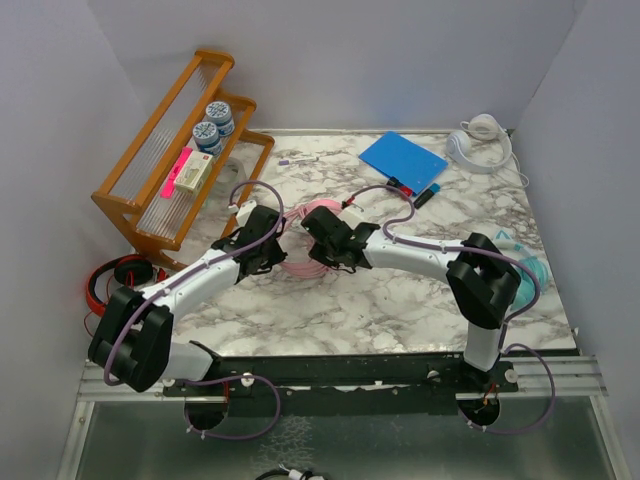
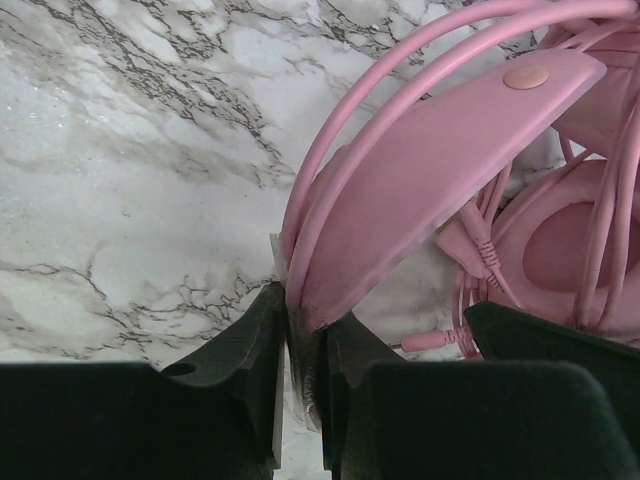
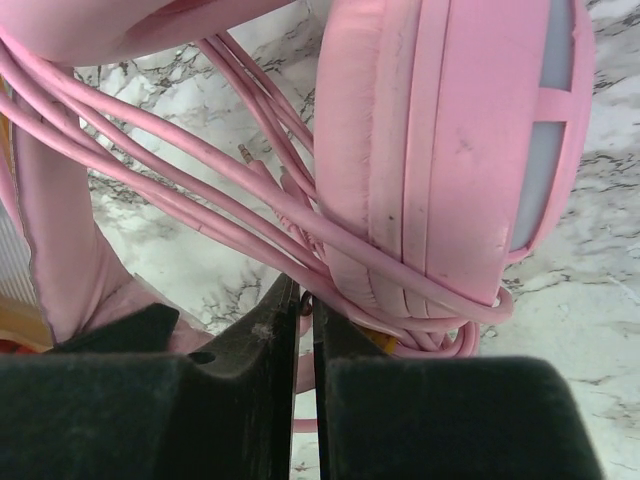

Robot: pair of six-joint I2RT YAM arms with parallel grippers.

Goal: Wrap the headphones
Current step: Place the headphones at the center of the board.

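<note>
Marble table (image 1: 390, 305): pink headphones (image 1: 320, 210), rack (image 1: 150, 195), folder (image 1: 402, 160)

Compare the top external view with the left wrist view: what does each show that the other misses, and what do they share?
Only the top external view shows the wooden rack, the blue folder, the white headphones and both arms whole. Only the left wrist view shows the left gripper pinched shut on the end of the pink headband, and the cable's plug. Both show the pink headphones on the marble table.
</note>
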